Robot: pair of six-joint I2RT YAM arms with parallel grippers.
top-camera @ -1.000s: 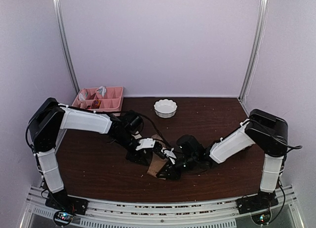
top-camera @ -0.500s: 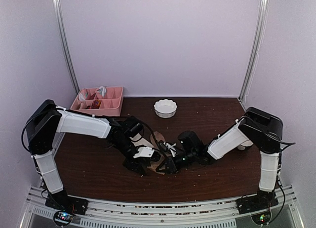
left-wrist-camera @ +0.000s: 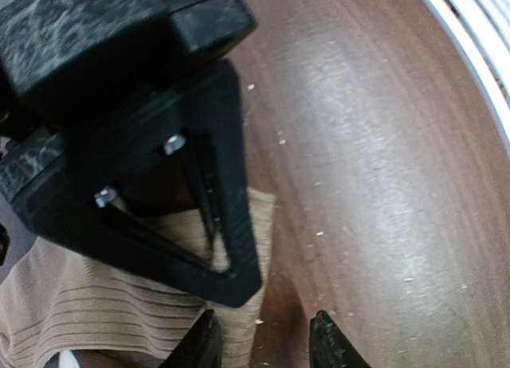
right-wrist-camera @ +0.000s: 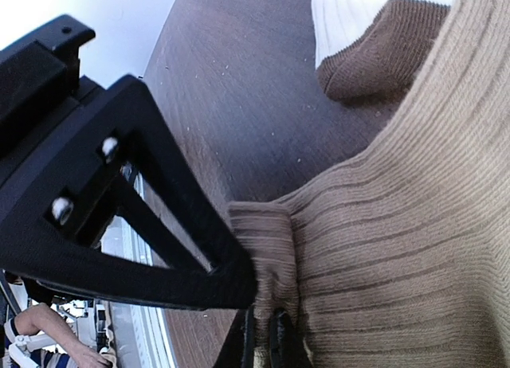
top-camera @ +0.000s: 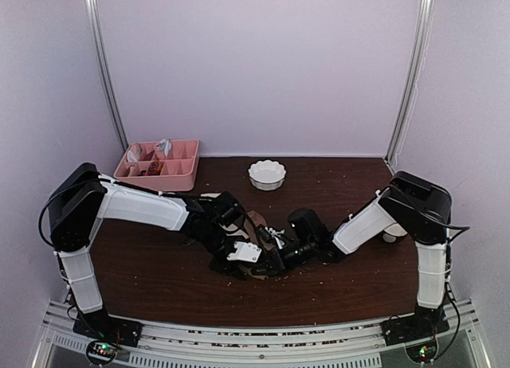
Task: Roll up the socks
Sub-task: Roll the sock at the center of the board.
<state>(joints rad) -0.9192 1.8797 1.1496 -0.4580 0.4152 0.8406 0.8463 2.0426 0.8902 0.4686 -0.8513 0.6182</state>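
The right gripper (right-wrist-camera: 261,340) is clamped on the tan sock (right-wrist-camera: 382,225) at the middle of the table (top-camera: 159,272), with the patched sock (right-wrist-camera: 382,41) at its 1 o'clock; the left gripper (left-wrist-camera: 263,344), jaws apart, should press the fabric flat for a tight roll.
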